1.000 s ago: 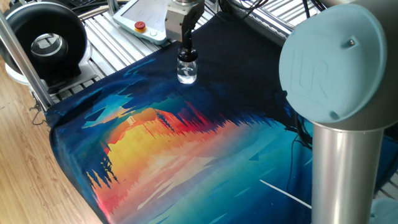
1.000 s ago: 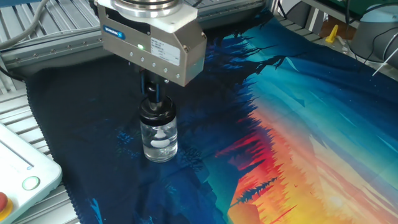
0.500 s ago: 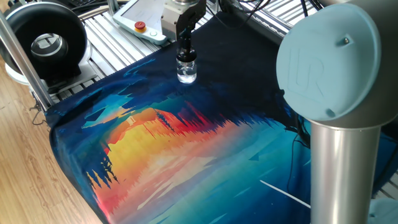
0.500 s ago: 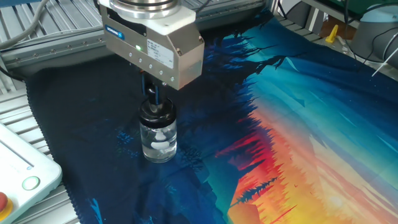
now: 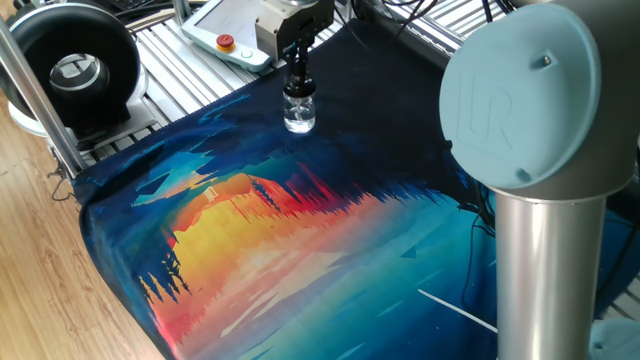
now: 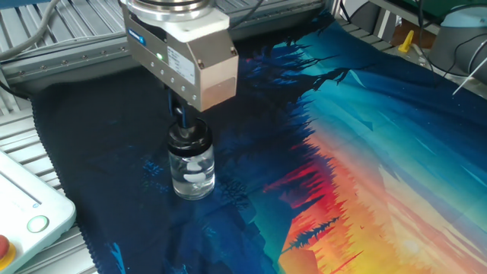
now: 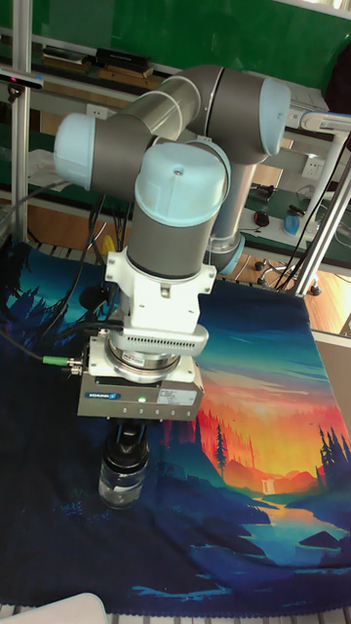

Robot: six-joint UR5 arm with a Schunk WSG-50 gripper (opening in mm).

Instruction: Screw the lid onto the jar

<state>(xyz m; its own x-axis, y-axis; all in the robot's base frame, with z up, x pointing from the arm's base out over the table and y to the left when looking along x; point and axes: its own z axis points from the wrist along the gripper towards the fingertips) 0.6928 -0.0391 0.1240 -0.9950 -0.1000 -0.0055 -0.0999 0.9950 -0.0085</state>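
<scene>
A small clear glass jar [image 5: 299,117] [image 6: 191,173] [image 7: 121,487] stands upright on the dark blue end of the printed mat. The black lid [image 5: 298,90] [image 6: 189,139] [image 7: 127,453] sits on its neck. My gripper [image 5: 298,72] [image 6: 183,119] [image 7: 128,435] points straight down over the jar. Its thin dark fingers are shut on the lid's rounded top. The gripper's grey body leaves the fingers in sight in the other fixed view and the tall fixed view.
The colourful mat [image 5: 300,240] covers the table. A large black ring-shaped device [image 5: 75,70] stands at the back left behind a metal post [image 5: 30,80]. A white pendant with a red button [image 5: 227,42] lies beside the jar. The arm's blue-capped joint [image 5: 530,90] looms at the right.
The gripper body has turned about its vertical axis with the lid in its fingers. The jar has stayed in the same spot on the mat.
</scene>
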